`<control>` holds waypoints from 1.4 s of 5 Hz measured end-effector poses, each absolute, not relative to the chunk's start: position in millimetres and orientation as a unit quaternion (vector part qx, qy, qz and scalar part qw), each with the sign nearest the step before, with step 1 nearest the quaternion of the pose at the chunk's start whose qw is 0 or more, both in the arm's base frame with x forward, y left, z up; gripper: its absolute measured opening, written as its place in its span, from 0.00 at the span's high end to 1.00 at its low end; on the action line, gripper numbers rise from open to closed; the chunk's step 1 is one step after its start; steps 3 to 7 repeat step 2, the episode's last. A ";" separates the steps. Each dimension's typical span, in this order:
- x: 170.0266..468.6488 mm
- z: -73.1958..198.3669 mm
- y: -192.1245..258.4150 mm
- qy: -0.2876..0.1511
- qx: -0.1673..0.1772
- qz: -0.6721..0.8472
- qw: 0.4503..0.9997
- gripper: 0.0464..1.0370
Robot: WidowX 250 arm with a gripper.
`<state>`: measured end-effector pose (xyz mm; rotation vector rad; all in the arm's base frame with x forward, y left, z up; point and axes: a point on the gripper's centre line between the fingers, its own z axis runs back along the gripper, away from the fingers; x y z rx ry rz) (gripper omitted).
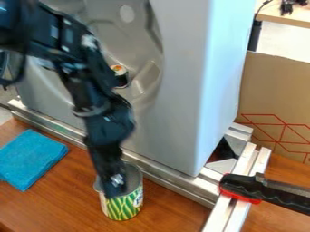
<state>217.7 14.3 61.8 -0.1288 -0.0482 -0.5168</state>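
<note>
My gripper (113,186) hangs low at the lower centre, with its lower end at the mouth of a tin can (124,207). The can stands upright on the wooden table and has a green, yellow and white patterned side. The gripper covers part of the can's opening, and how its tips stand at the can's rim is hard to make out. The arm comes down from the upper left.
A folded blue cloth (30,158) lies on the table (57,204) at the left. Behind the can runs a metal rail (162,179) below a large grey panel (181,90) with a small sushi-like piece (120,76). A black-and-red handle (242,187) lies over the right rails.
</note>
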 end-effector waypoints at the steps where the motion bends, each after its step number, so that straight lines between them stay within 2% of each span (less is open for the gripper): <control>1: 205.4 82.0 42.5 -0.020 -0.011 -0.197 0.980 0.04; 2: 188.9 90.0 63.6 -0.001 0.026 -0.146 0.989 0.04; 7: 188.9 90.0 63.6 -0.001 0.026 -0.146 0.989 0.04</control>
